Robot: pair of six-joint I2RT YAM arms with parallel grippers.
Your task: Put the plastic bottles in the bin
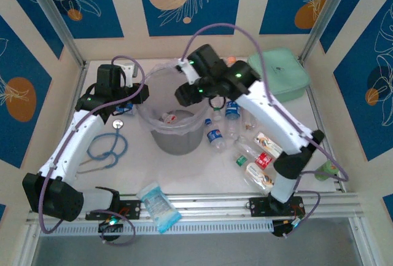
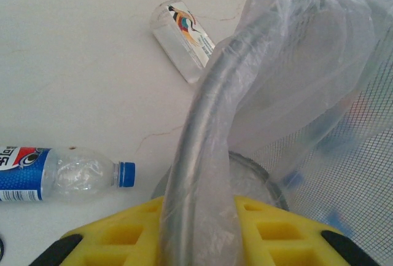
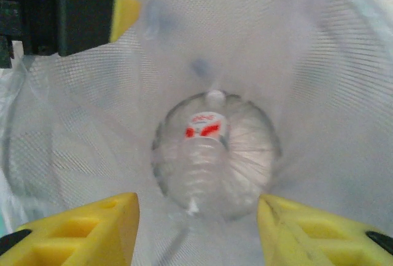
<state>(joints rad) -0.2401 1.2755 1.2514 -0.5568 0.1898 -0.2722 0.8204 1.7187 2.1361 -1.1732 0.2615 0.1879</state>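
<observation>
Left pincer [image 2: 196, 211]: clenched on the rim of the bin [image 1: 175, 143], one yellow finger on each side, with the liner bag [image 2: 288, 63] bunched over the rim between them. I judge that it is steadying the bin.

Right pincer [image 3: 196, 207]: released and empty, hanging over the bin mouth and looking down at a slant.

Bottles:
- A red-label bottle [image 3: 206, 149] lies on its side at the bottom of the bin.
- A blue-label bottle [image 2: 61, 174] lies on the surface [image 1: 202, 174] just left of the bin, its blue cap toward the bin wall.
- More plastic bottles [image 1: 215, 135] are scattered right of the bin. They all lie flat, spread toward the right arm's base.
- Most of the task remains, going by that spread.

Handling, as a judgement:
- The bottles look empty or nearly so. I take them to be light, thin-walled and easy to dent, and lying down, they would roll at a nudge.
- The clear plastic looks slick, so the label band should give a better hold.
- Take a lying bottle from above, with the fingers across the body at mid-label.
- If a bottle ends up standing, take it from the side at the label, squeezing gently.
- Loosely pinched, a bottle could swing or squirt out.
</observation>
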